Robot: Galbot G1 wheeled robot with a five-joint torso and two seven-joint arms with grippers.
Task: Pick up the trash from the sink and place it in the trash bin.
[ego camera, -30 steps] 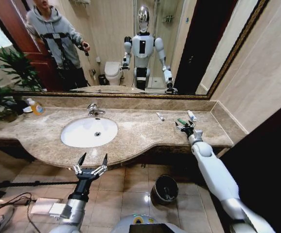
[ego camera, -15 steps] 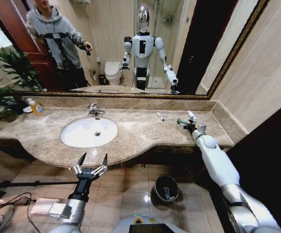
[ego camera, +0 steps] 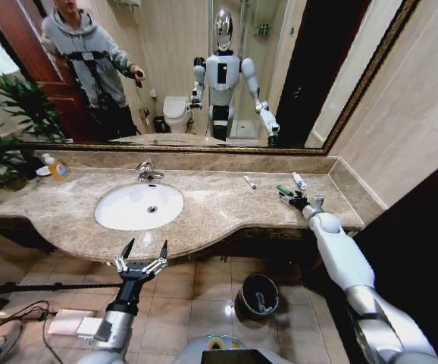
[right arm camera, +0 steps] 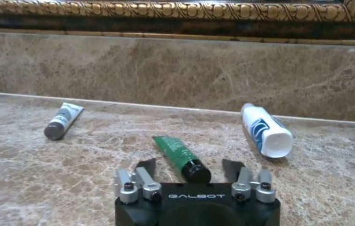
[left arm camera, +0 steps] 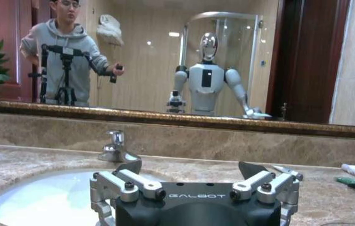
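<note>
Green tube [right arm camera: 179,157] lies at your right gripper's [right arm camera: 190,169] 12 o'clock between spread, empty fingers; left gripper [ego camera: 142,252] open, idle.

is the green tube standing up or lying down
Lying down: the green tube rests flat on the countertop, dark cap toward the open right gripper.

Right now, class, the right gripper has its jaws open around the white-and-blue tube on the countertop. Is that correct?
Not quite. The right gripper has its open jaws around the green tube, not the white-and-blue tube, which lies apart beside it on the countertop. The right wrist view shows this.
</note>
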